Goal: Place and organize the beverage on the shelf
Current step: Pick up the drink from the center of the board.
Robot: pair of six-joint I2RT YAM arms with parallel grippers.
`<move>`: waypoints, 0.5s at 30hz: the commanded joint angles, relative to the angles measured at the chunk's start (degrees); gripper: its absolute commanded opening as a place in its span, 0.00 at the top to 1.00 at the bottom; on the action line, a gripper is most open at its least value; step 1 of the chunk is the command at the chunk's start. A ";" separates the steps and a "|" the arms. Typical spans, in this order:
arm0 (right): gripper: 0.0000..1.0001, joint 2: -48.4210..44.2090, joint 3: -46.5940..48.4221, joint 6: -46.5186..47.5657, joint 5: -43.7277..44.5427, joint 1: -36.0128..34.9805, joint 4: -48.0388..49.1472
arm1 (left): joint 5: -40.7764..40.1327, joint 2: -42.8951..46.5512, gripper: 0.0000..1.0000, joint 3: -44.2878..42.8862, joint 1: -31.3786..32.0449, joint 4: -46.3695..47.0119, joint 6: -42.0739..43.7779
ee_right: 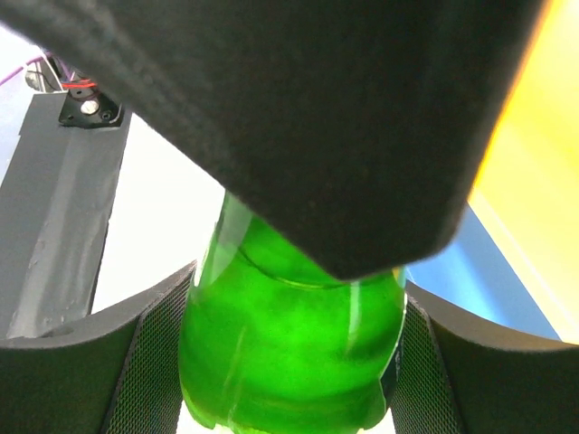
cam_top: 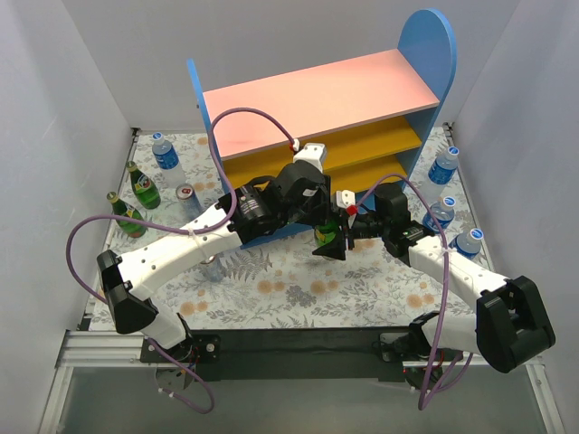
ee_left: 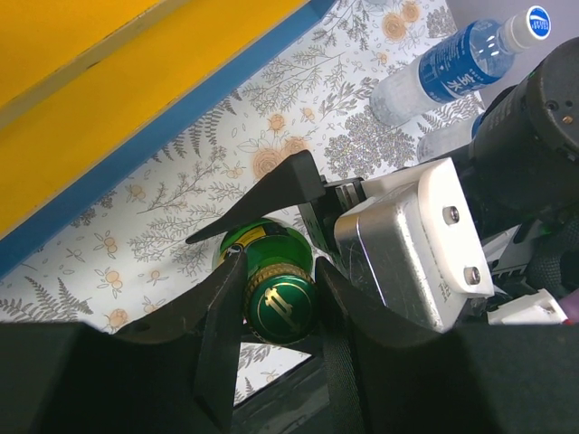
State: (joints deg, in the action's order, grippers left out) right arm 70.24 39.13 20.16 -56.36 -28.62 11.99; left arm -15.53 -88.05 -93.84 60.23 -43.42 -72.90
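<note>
A green glass bottle point(cam_top: 327, 238) is held up above the floral mat just in front of the shelf point(cam_top: 317, 95). My left gripper point(cam_top: 318, 220) is shut on its green cap point(ee_left: 282, 307) from above, with a finger point(ee_left: 222, 316) on each side. My right gripper point(cam_top: 344, 237) is shut on the bottle's body point(ee_right: 289, 353) from the right, its mesh pads point(ee_right: 149, 371) pressed against the glass. Two more green bottles point(cam_top: 142, 185) point(cam_top: 127, 215), a blue-labelled bottle point(cam_top: 166, 154) and a can point(cam_top: 188, 201) stand at the left. Three blue-labelled bottles point(cam_top: 443, 165) point(cam_top: 439, 212) point(cam_top: 468, 242) stand at the right.
The shelf's blue base edge point(ee_left: 181, 122) and orange lower board point(ee_left: 81, 81) lie close behind the held bottle. Another can point(cam_top: 213, 267) shows partly under my left arm. White walls close in the mat at left, right and back.
</note>
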 commanded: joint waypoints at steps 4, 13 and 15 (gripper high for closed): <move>0.99 0.43 0.94 0.31 -0.51 -0.30 -1.35 | 3.66 2.09 0.62 -0.03 0.77 10.81 -2.33; 0.99 1.30 0.86 0.32 0.02 -0.38 -1.35 | 4.10 1.74 0.54 0.85 0.77 10.64 -2.42; 0.99 1.57 0.86 0.32 0.02 -0.29 -1.27 | 4.02 1.83 0.51 0.85 0.77 10.64 -2.42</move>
State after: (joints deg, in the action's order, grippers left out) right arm 71.11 39.11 20.91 -56.31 -27.81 9.96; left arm -16.45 -88.05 -91.74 59.51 -42.17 -73.93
